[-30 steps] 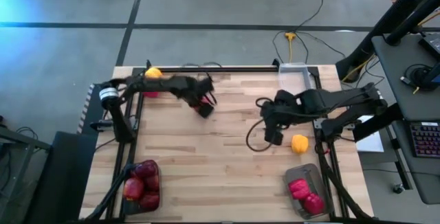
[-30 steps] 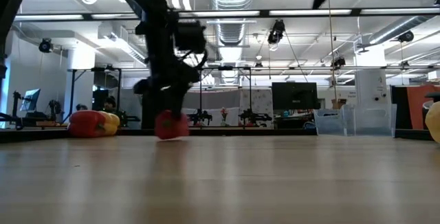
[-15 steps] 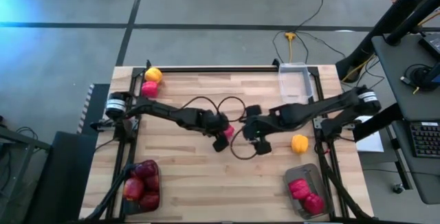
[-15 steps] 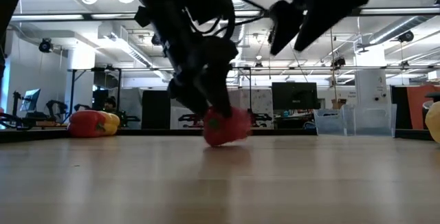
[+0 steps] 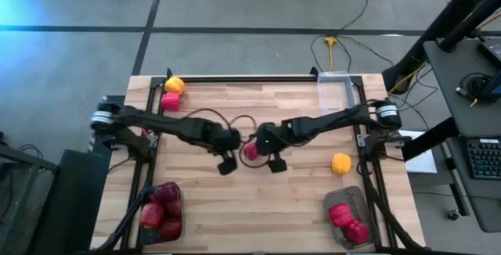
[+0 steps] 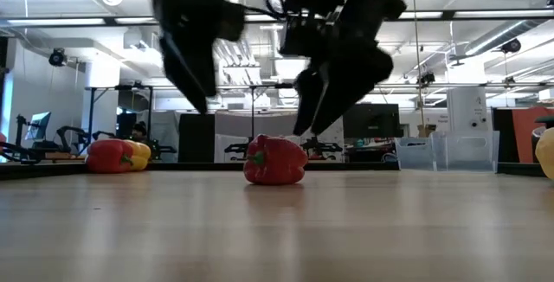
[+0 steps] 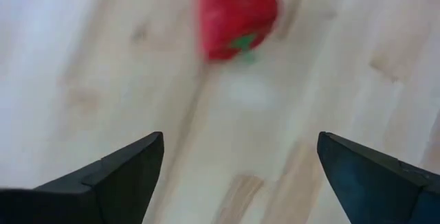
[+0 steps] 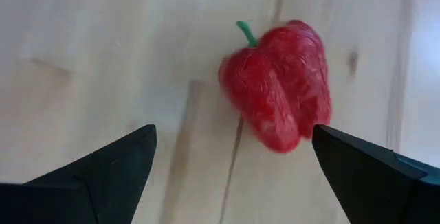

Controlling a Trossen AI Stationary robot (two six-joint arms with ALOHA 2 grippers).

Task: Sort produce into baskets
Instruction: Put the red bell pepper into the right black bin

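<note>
Released since half a second ago, the lumpy red pepper lies mid-frame on the wooden bench between gaping left pincer and right pincer.

No readable text, labels, brands or numbers in any view. Monitors in the room behind the table in the low view are too small and dark to read, and neither wrist view shows any markings on the wood.
</note>
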